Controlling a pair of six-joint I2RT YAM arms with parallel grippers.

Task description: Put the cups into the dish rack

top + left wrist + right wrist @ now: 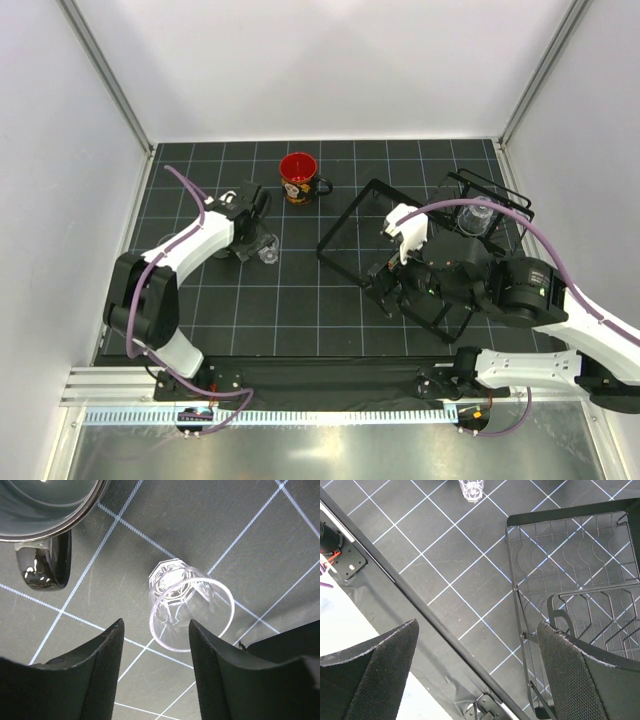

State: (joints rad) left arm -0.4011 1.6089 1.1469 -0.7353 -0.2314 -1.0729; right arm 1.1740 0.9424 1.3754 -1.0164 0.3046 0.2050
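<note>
Clear cup [192,612] lies on its side on the desk [260,540], between the tips of the left tool [156,627], which is half open.
The right tool [477,627] is wide open and holds nothing. It hangs over the middle of the desk, with the dish rack [570,555] just beside one finger. Only the top view shows the red mug [298,178] standing far back and another cup [475,218] sitting in the rack's far right part.

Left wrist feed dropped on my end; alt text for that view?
A clear tumbler sits on the black gridded mat just beyond the open left gripper, in line with the gap between its jaws. A larger vessel with a glossy dark handle fills the top-left corner.
</note>
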